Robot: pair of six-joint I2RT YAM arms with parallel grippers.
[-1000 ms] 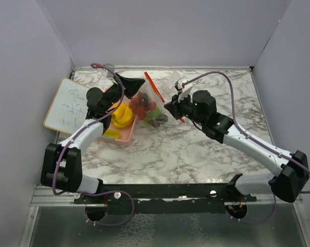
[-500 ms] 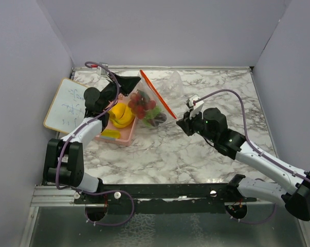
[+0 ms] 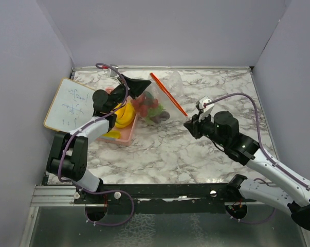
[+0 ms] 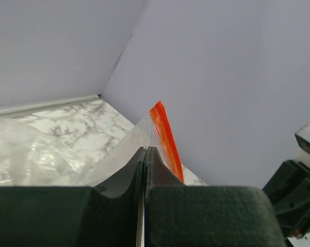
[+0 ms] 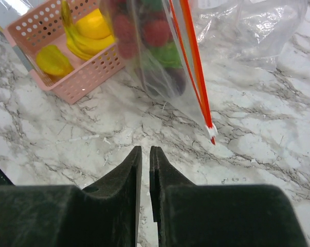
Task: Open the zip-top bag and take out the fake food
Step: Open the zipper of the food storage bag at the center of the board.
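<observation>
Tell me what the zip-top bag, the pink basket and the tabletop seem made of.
Zip-top bag: thin clear plastic film, glossy and crinkled; the fake food shows through. Pink basket: rigid moulded plastic, fairly matt, walls full of regular holes. Tabletop: smooth, marble-veined; stone or printed laminate, cannot tell.

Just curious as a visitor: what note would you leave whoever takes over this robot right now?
Left gripper: shut on the zip-top bag's edge, holding it up.
Right gripper: slightly open, empty, near the orange zip.
Fake food: some in the bag, yellow pieces in the pink basket.
Done: bag gripped. Left: empty it; zip open or not, cannot tell.
</observation>
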